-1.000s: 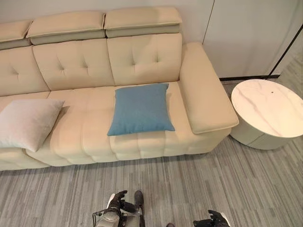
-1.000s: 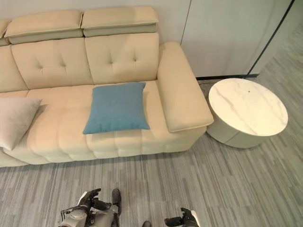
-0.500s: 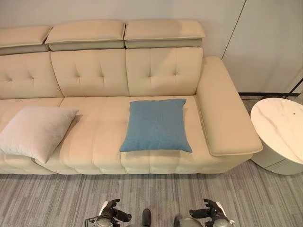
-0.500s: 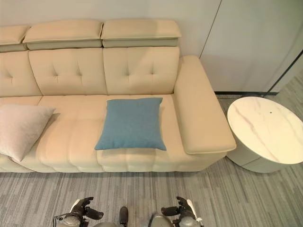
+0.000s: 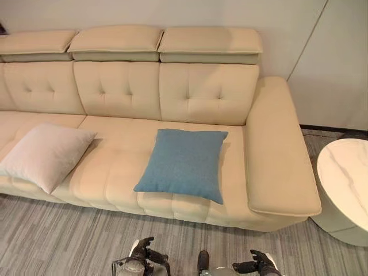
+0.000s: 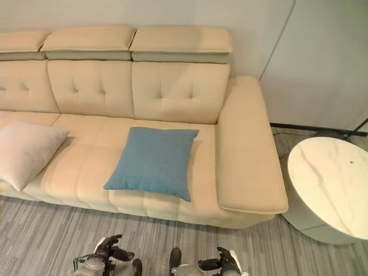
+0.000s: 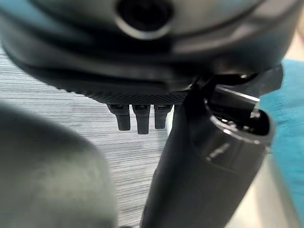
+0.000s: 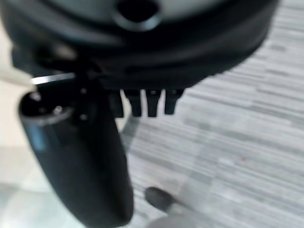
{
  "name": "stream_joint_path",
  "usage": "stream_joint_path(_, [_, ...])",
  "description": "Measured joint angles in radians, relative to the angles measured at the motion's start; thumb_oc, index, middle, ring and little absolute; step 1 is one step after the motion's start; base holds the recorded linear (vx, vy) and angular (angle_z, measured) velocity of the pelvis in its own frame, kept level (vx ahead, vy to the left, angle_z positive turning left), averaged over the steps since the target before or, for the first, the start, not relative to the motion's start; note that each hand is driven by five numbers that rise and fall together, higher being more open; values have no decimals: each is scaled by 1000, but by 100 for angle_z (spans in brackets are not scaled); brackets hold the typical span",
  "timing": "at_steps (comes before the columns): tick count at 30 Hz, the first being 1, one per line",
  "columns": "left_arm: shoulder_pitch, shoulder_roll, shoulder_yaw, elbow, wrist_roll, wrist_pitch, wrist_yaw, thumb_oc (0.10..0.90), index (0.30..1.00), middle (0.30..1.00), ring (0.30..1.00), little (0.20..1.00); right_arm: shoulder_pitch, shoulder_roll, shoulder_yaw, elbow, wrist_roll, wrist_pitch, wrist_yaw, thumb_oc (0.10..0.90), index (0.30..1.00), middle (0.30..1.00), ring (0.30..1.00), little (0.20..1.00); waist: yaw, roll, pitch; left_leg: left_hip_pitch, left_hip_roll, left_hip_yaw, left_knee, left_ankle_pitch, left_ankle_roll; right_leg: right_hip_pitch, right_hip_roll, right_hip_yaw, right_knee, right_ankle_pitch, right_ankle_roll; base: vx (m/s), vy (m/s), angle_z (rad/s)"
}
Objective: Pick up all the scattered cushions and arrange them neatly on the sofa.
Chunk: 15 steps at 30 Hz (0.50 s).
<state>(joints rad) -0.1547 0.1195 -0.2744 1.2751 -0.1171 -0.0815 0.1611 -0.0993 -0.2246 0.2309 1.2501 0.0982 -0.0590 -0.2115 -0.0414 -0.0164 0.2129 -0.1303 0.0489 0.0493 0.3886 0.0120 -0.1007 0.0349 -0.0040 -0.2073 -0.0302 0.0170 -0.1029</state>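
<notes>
On the sofa [image 5: 276, 155] seat, blue cushion [image 5: 183, 164] flat, corners slightly skewed.

Before you, a cream tufted sofa [image 5: 121, 167] carries a teal-blue cushion [image 5: 183, 164] and a pale pinkish-grey cushion [image 5: 46, 154]. You see grey carpet [image 5: 52, 241] streaked in fine lines, and a round side table [image 6: 330, 184] topped in white marble with faint tan veins.

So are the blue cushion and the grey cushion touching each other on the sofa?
Apart. The left eye view shows bare beige seat between the blue cushion and the grey cushion on the sofa; the right eye view shows the same gap.
</notes>
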Motion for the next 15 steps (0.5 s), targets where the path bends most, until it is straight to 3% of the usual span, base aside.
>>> stream_joint_path(3, [5, -2, 2, -1, -2, 0, 0, 800, 900, 900, 900, 900, 13, 0, 1, 2, 0, 2, 0, 800, 900, 900, 900, 900, 3, 0, -1, 8, 3, 21, -132, -14, 19, 17, 4, -6, -17, 6, 10, 157, 22, 7])
stream_joint_path(5, [17, 2, 4, -28, -8, 0, 0, 800, 900, 900, 900, 900, 15, 2, 10, 3, 0, 2, 0, 800, 900, 900, 900, 900, 7, 2, -1, 4, 14, 17, -304, 13, -5, 34, 23, -12, -44, 13, 15, 210, 68, -4])
stream_joint_path(7, [20, 2, 4, -28, -9, 0, -1, 800, 900, 900, 900, 900, 21, 2, 19, 4, 0, 2, 0, 800, 900, 900, 900, 900, 6, 8, -4, 10, 32, 13, -373, 45, -25, 64, 40, -13, -61, 13, 13, 212, 103, -7])
stream_joint_path(12, [22, 6, 4, -28, -9, -1, -1, 800, 900, 900, 900, 900, 29, -1, 16, 5, 0, 2, -3, 800, 900, 900, 900, 900, 8, 7, -4, 13, 27, -2, -376, 69, -19, 112, 39, 13, -60, -17, 35, 205, 171, -15])
stream_joint_path(13, [24, 5, 3, -28, -9, 0, -1, 800, 900, 900, 900, 900, 35, -1, 16, 10, 0, 2, -3, 800, 900, 900, 900, 900, 7, 11, -7, 18, 25, -3, -374, 74, -9, 117, 39, 21, -60, -21, 42, 255, 304, -31])
stream_joint_path(15, [34, -9, 0, -23, -8, 0, -3, 800, 900, 900, 900, 900, 36, -5, 14, 34, 0, 2, -3, 800, 900, 900, 900, 900, 5, 52, -30, 53, 27, -4, -381, 113, 52, 126, 46, 44, -35, -56, 72, 187, 268, -31])
